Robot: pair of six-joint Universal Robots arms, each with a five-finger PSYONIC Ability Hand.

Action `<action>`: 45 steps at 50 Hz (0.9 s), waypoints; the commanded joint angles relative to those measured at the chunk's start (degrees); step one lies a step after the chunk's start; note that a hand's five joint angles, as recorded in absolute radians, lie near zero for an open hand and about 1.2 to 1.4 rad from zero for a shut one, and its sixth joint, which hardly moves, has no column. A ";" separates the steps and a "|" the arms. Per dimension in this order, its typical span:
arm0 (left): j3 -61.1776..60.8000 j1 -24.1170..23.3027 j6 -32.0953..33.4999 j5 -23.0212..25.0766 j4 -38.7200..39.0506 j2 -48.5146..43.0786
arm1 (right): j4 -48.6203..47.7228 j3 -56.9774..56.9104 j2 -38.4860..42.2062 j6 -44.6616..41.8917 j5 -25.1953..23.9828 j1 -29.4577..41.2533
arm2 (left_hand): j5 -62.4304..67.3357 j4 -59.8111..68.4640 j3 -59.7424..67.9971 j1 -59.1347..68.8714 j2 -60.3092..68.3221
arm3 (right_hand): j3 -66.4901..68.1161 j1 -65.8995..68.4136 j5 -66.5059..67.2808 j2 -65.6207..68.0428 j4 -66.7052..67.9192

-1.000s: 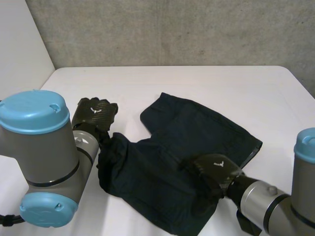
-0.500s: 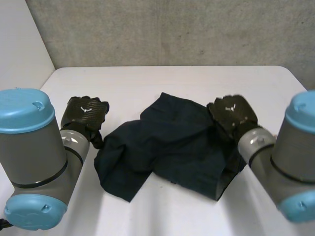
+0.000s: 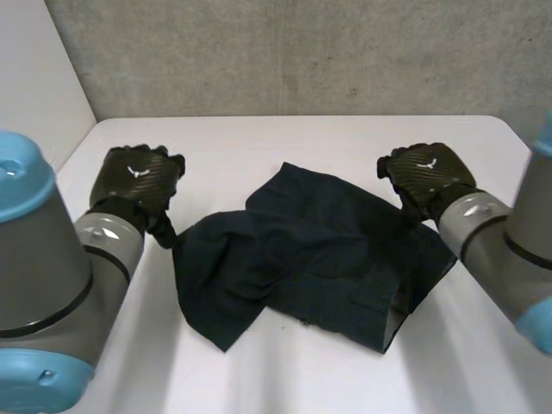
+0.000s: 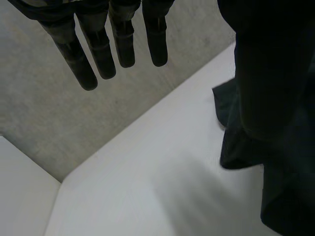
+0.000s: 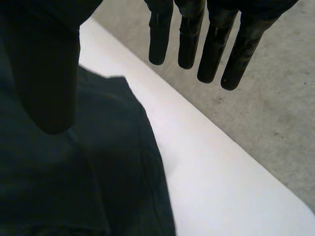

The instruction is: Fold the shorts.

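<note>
Midway across the white bench (image 3: 259, 142) lie the dark navy shorts (image 3: 319, 259), rumpled and partly doubled over. One layer is spread flat toward the right, and a looser leg trails out to the near left, where it ends in a point. At the near right corner a hem gapes slightly, showing the opening of a leg.

At the far right edge of the shorts is the right robot hand (image 3: 424, 175), seen from the back in the head view. In the right wrist view its fingers (image 5: 211, 44) are straight and spread, and its thumb (image 5: 44, 73) stands well apart from them. Nothing is held between them, so this robot hand is open. The dark cloth lies under the thumb and palm, while the fingertips point past its edge toward bare bench and the wall.

Off the far left side of the shorts is the left robot hand (image 3: 136, 177). I cannot tell from the head view whether it touches the cloth. In the left wrist view its fingers (image 4: 101, 54) hang straight with small gaps between them and the thumb (image 4: 266, 73) is held clear of them. This robot hand is also open and grips nothing. The shorts lie on the thumb's side.

Beyond the bench's far edge rises a grey concrete wall (image 3: 302, 52)
</note>
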 commanded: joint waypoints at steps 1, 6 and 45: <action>0.25 -1.76 -1.47 -0.02 -2.80 3.42 | 6.53 6.87 -8.95 13.13 -0.45 0.04 | -0.35 -0.77 -1.20 -2.61 -0.82 | 1.66 4.22 1.96 1.03 1.90; 1.22 -4.41 -2.80 -0.02 -3.77 3.43 | 8.74 10.91 -10.28 17.36 -0.63 0.74 | -1.36 -1.78 -2.21 -3.62 -1.84 | 1.33 3.88 1.63 0.69 1.56; 8.87 0.78 -2.44 0.33 -4.30 -16.53 | -9.54 11.89 5.72 11.03 12.56 9.62 | 33.72 33.29 32.87 31.45 33.24 | 56.44 58.99 56.74 55.81 56.67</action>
